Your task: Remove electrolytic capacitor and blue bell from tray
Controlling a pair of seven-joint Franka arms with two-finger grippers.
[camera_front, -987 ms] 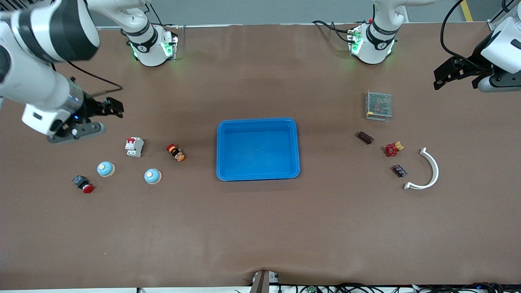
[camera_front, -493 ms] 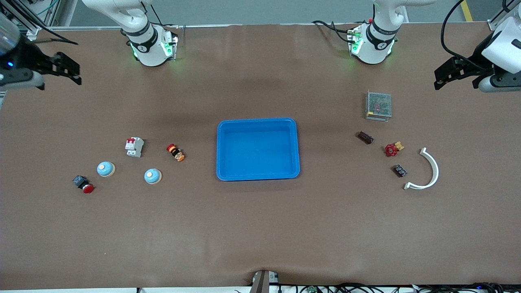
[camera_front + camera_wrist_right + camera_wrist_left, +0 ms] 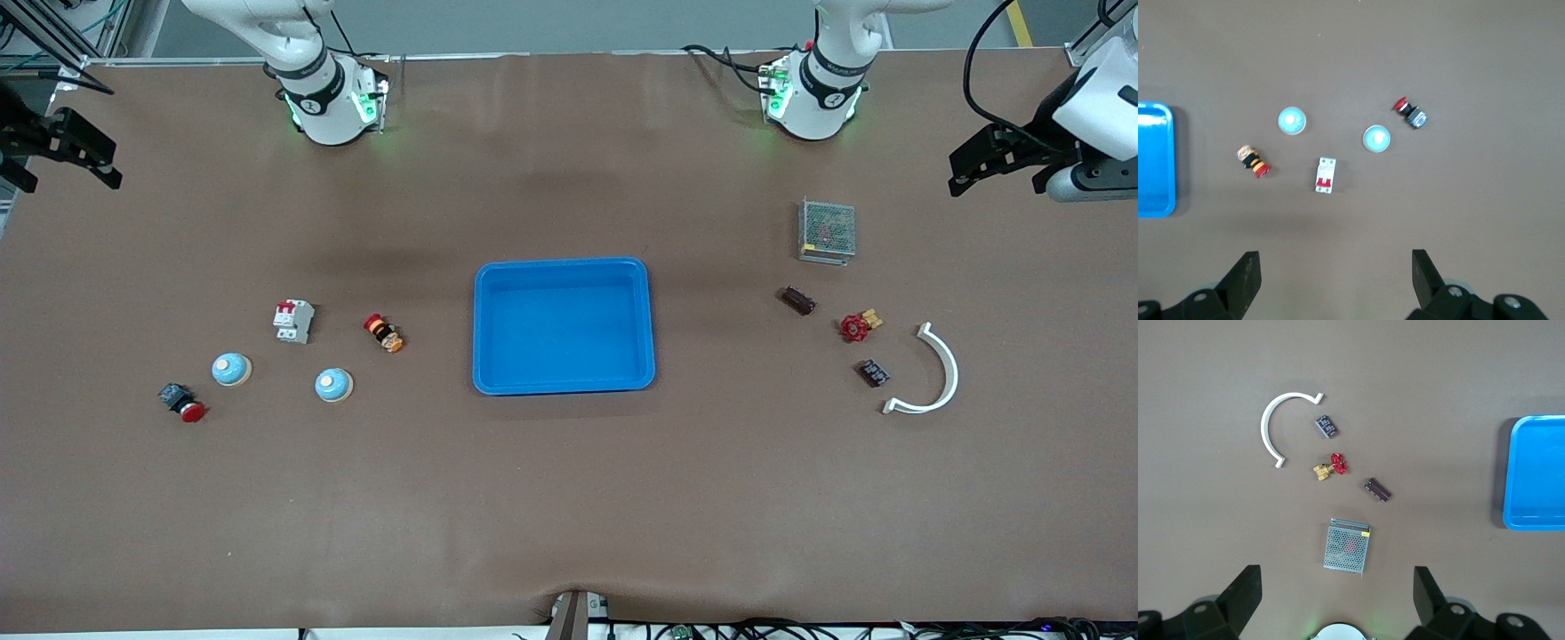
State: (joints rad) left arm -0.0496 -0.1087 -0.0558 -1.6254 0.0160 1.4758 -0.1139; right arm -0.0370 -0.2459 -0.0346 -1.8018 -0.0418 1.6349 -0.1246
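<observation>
Your tray looks empty, so the job isn't done yet; left gripper and right gripper hang wide open, holding nothing.

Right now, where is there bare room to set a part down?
Bare table lies nearer the camera than the tray, and between tray and bases. The tray holds nothing. Crowded: the bells and breaker cluster, and the cluster around the valve and white arc.
</observation>
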